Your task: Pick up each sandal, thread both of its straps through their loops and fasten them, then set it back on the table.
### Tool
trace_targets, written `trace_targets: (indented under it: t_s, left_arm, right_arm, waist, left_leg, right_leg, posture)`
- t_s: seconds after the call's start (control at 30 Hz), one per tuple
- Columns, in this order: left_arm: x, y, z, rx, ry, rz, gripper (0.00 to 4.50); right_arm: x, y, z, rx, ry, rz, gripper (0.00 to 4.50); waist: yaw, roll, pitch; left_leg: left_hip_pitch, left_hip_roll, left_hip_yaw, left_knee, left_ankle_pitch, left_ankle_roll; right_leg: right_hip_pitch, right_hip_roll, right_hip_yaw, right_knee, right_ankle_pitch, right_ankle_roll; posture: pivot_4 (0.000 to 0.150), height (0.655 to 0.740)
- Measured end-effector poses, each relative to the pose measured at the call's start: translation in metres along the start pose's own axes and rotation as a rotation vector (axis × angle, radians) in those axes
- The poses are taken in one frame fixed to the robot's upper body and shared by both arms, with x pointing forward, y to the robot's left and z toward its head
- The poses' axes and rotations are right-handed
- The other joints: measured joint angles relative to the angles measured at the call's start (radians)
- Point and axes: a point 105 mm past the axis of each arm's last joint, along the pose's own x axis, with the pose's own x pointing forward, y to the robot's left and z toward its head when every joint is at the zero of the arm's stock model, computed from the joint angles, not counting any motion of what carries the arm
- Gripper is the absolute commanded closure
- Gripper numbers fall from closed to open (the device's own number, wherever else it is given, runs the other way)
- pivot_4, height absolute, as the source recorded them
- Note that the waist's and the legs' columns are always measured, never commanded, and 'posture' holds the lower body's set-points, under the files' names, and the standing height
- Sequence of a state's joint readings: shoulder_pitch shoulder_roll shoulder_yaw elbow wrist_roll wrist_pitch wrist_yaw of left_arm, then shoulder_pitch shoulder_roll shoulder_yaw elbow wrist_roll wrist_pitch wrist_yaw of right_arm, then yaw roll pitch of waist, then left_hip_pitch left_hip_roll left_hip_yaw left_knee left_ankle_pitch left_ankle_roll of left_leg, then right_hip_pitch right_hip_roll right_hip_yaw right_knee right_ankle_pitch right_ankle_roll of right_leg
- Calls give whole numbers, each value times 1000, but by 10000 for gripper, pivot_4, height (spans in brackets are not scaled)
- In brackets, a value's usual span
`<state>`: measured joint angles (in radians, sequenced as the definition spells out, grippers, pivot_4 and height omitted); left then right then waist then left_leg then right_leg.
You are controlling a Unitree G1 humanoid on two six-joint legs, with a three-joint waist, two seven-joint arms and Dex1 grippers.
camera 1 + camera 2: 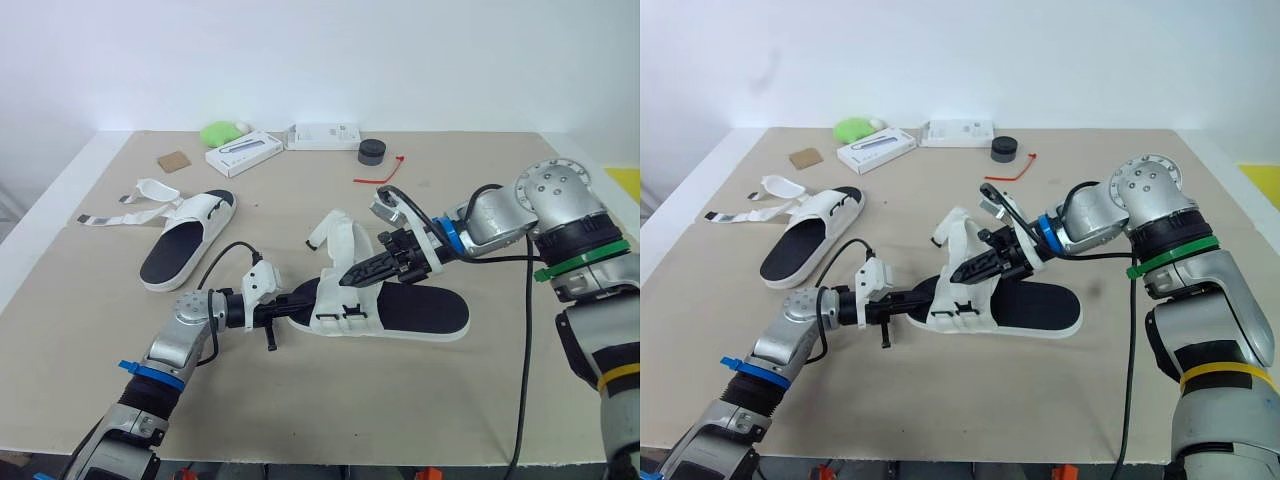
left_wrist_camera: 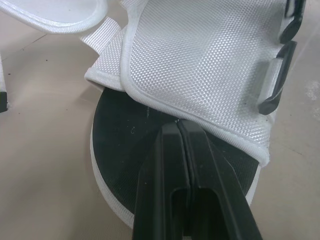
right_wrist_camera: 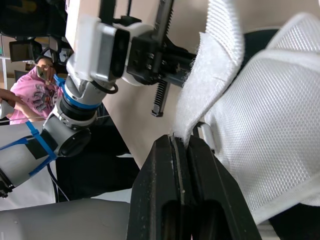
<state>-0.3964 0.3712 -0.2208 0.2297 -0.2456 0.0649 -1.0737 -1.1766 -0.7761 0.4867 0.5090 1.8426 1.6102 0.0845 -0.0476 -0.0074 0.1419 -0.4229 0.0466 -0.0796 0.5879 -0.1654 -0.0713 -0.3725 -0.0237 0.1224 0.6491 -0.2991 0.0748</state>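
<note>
Strap-threading in hand on the white-mesh, black-soled sandal [image 1: 420,308] lying on the beige table [image 1: 330,410]: my right gripper [image 3: 179,141] is clamped on its white webbing strap [image 3: 212,65], my left gripper [image 2: 178,126] is closed with its tips against the toe end; next, I judge, feed the strap through a black plastic loop [image 2: 276,80], sole kept pinned.

**No readable text**

Nothing legible anywhere. Faint print on the flat box [image 1: 243,153] and on the white box [image 1: 324,136] at the back, too small to read. Some pattern on a person's pink shirt [image 3: 27,95], also not possible to read.
</note>
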Motion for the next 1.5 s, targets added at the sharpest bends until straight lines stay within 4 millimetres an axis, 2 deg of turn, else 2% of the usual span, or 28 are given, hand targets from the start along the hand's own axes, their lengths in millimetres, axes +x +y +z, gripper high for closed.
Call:
trace_targets:
  t_s: [0.2,0.63,0.87,1.1,1.5]
  left_arm:
    - [0,0,0,-1,0,0,45000]
    - [0,-1,-1,-3,0,1,45000]
    - [0,-1,-1,-6,-1,5,45000]
    - [0,-1,-1,-7,-1,6,45000]
    - [0,-1,-1,-9,-5,3,45000]
  right_arm:
    - [0,-8,-3,29,-14,-7,44327]
    - [-1,-20,2,34,-37,-93,44327]
    - [9,-41,-12,14,7,-205,44327]
    - [9,-40,-13,-10,6,-201,44327]
    - [3,-21,-13,-86,-4,-101,44327]
  waist:
    - [0,1,-1]
    - [0,1,-2]
    - [0,3,-3]
    - [0,3,-4]
    - [0,3,-3]
  left_leg:
    - [0,0,0,0,0,0]
    - [0,0,0,0,0,0]
    - [0,0,0,0,0,0]
    - [0,0,0,0,0,0]
    - [0,0,0,-1,0,1]
  right_leg:
    - [0,0,0,0,0,0]
    - [0,0,0,0,0,0]
    - [0,0,0,0,-1,0]
    - [0,0,0,0,-1,0]
    - [0,0,0,0,-2,0]
  posture:
    - [1500,7400]
    - [1500,7400]
    - [1500,7400]
    - [1500,7400]
    - [1500,7400]
